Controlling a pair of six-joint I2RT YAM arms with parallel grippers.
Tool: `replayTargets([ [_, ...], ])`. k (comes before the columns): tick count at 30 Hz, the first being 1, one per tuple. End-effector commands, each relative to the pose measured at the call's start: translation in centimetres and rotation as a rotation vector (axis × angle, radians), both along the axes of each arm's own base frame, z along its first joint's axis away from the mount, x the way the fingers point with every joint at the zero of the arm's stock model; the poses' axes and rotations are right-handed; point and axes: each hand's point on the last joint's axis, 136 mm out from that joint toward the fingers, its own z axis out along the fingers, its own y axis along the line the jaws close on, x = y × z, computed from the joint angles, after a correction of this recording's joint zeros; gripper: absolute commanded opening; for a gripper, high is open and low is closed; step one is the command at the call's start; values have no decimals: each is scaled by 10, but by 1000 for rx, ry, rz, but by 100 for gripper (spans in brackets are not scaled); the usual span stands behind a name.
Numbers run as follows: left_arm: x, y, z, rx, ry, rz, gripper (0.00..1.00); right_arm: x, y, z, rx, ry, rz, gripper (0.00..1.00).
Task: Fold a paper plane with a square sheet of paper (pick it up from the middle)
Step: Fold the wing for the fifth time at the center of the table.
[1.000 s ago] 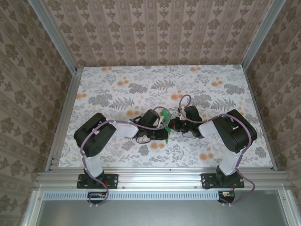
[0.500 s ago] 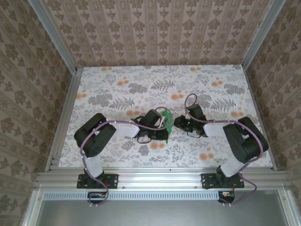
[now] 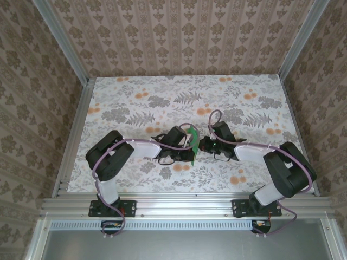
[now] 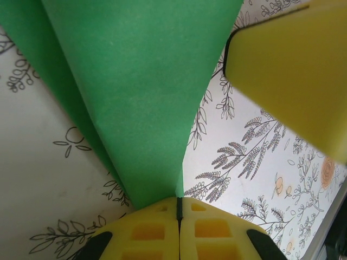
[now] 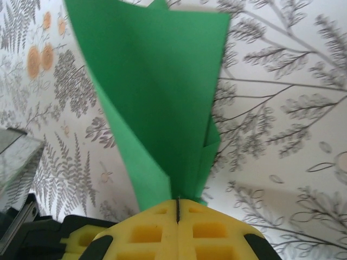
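Two tools meet over the middle of the desk point(image 3: 162, 97), the left one clenched on a folded green sheet of paper point(image 3: 192, 142). The left tool point(image 4: 178, 208) has its yellow pads pressed flat together, and the paper's narrow end runs into the thin seam between them, widening as it rises off the floral surface. A yellow finger pad point(image 4: 287, 65) of the other tool sits just beside the paper's right edge. The right tool point(image 5: 178, 203) is likewise closed tight, with the sheet's layered lower end beyond its empty tips. From above, the paper stands on edge between the two tools, held off the desk.
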Motion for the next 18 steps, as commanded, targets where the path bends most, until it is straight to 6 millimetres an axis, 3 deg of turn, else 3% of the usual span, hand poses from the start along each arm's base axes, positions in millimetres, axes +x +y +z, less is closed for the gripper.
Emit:
replayTargets([
  [1,-10,13,-25,97,38,-10,5,4,13,8,40,-13,29,0],
  [6,-11,13,-25,97,39,-9,5,10,19,5,58,-10,37,0],
  [18,-9,10,-13,61,28,-1,6,15,15,-30,12,53,5,0],
])
